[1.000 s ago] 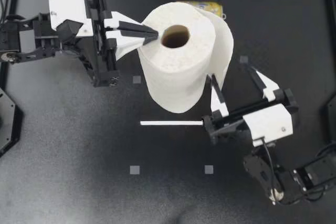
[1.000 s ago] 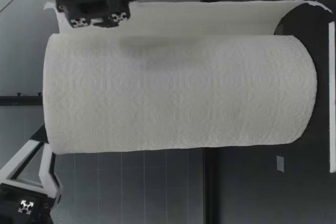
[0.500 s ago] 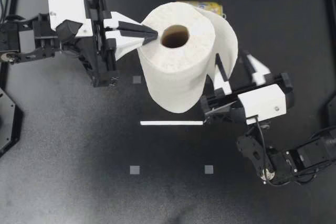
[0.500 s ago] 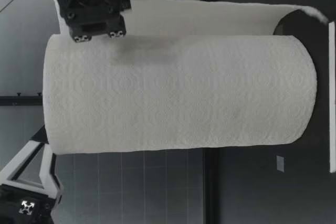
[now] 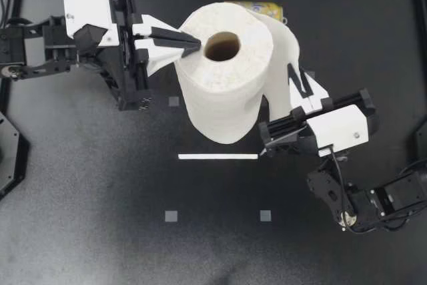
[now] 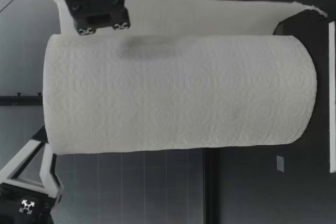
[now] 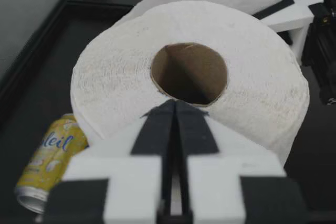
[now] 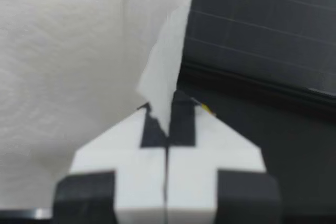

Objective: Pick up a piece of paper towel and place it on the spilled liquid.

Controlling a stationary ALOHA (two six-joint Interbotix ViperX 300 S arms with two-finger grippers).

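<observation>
The paper towel roll [image 5: 223,71] stands upright in the middle of the table [image 5: 100,198]. The left gripper [image 5: 193,43] has its fingers together, tips on the roll's top by the hole. The right gripper [image 5: 295,75] pinches the loose sheet [image 5: 283,48] at the roll's side. The sheet looks soft, light and easy to rip, so its edge seems the best place to hold.

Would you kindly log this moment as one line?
left end effector: shut, tips at paper towel roll top | right end effector: shut on loose sheet

partial blue lettering on the yellow can [image 7: 50,166], reading "leil"
</observation>
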